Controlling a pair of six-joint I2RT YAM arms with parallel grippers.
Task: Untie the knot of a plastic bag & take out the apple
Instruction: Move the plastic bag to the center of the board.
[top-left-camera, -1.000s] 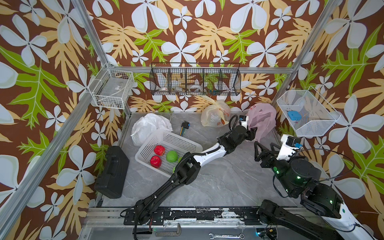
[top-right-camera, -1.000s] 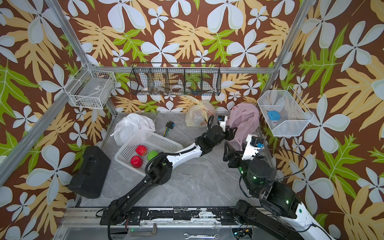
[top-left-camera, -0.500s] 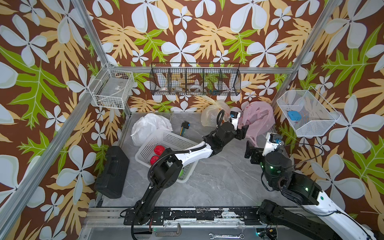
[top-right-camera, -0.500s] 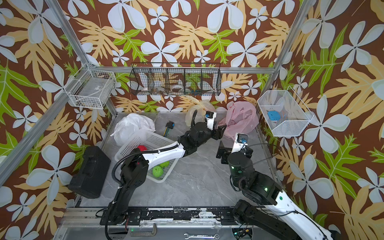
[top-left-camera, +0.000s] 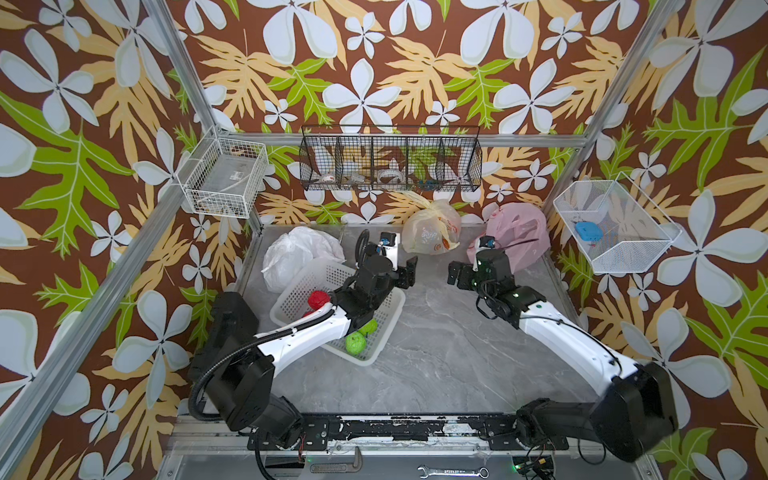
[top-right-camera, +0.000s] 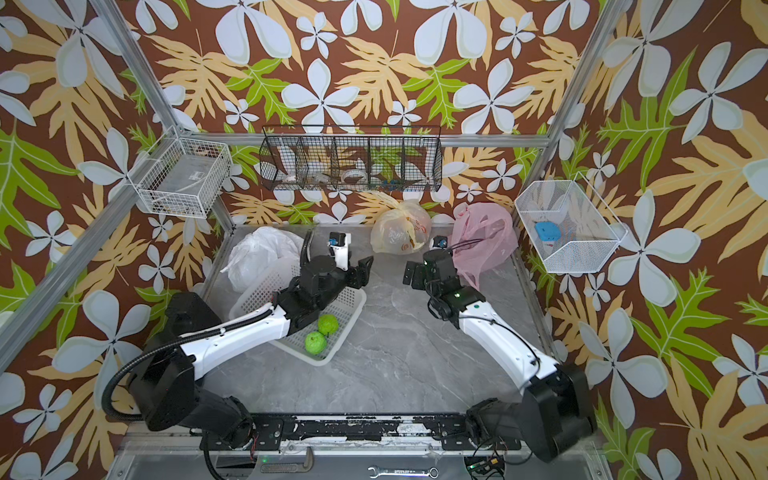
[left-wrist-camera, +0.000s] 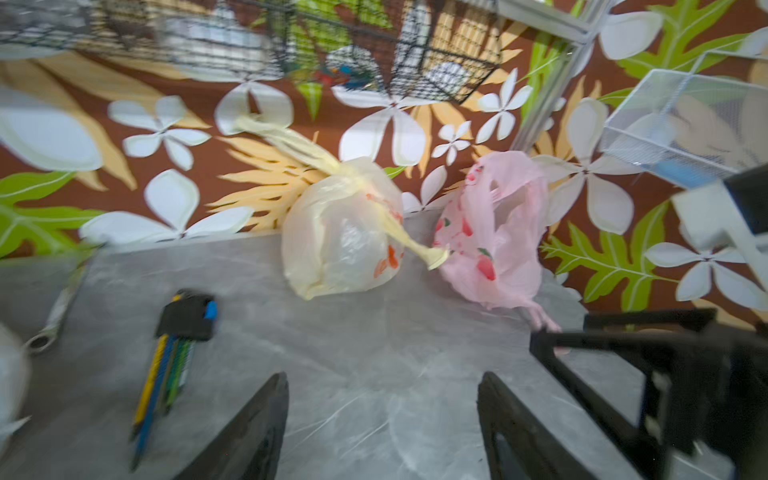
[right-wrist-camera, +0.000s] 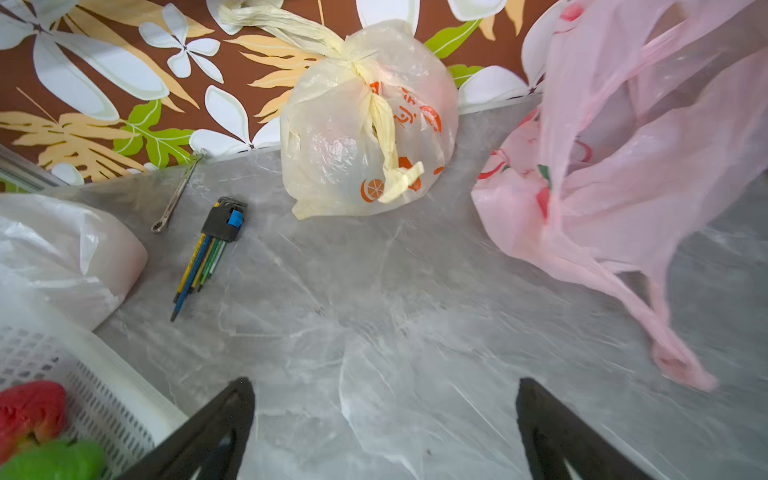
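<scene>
Bright, even, diffuse light fills both top views; shadows on the grey tabletop (top-left-camera: 436, 353) are soft and faint; the left wrist view is smeared by motion blur, mildest at the yellow bag (left-wrist-camera: 340, 232), heaviest at the black wire basket (left-wrist-camera: 436, 54) behind it; the right wrist view is sharp at that bag, the pink bag (right-wrist-camera: 623, 166) beside it smeared, with pale sheen on the tabletop before it

I have bare table (top-left-camera: 436, 345) open in the middle, straight up to the yellow bag (top-left-camera: 432, 232) at the back wall. Pink bag (top-left-camera: 519, 232) crowds the right; basket (top-left-camera: 392, 316) and white bag (top-left-camera: 299, 253) block the left, hex keys (right-wrist-camera: 212, 245) near them.
</scene>
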